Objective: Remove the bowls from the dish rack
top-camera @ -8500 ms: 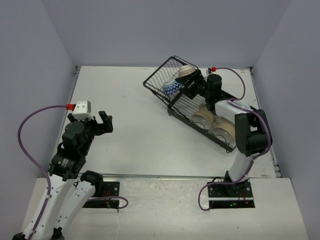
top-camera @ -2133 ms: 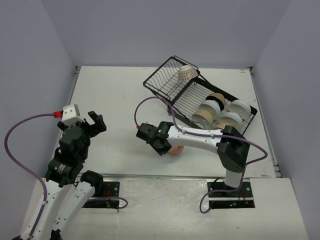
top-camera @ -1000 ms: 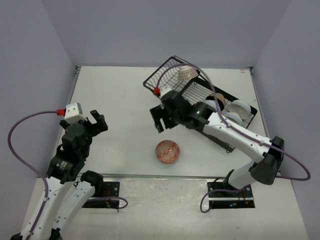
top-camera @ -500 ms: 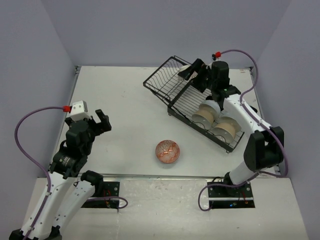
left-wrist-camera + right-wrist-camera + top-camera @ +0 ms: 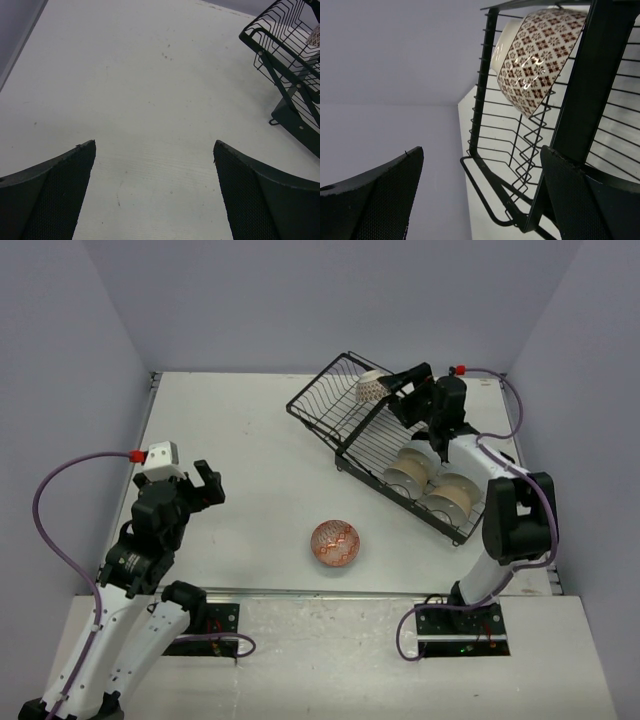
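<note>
The black wire dish rack [image 5: 365,445] lies slanted at the back right. A brown-patterned bowl [image 5: 371,388] leans in its raised basket end. Tan and white bowls [image 5: 408,473] stand on edge in the long tray. My right gripper [image 5: 402,390] is open beside the patterned bowl [image 5: 535,55], which sits behind the rack wires [image 5: 485,100] ahead of the right gripper [image 5: 482,150]. An orange-red zigzag bowl [image 5: 335,543] sits upright on the table near the front. My left gripper [image 5: 195,483] is open over bare table, and the left gripper [image 5: 153,145] holds nothing.
The white table [image 5: 250,440] is walled on the left, back and right. The rack's corner [image 5: 285,65] shows at the right of the left wrist view. The right arm stretches over the rack's long tray.
The right arm has swung from mid-table back to the rack's basket end, near the patterned bowl. The zigzag bowl stays on the table. The left arm has barely shifted.
</note>
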Controlling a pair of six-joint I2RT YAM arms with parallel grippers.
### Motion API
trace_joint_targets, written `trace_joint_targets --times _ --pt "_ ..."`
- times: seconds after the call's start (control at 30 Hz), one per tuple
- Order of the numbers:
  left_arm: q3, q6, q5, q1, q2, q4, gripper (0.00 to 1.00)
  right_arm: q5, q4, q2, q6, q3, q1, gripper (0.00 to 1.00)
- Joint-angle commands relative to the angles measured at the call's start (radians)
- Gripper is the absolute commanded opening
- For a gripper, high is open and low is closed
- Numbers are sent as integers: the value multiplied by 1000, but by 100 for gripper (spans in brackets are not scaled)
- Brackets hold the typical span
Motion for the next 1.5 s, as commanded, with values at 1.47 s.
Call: trace_joint_targets --times 1.47 --pt "-1 45 40 7 8 52 100 -168 379 264 117 97 -75 90"
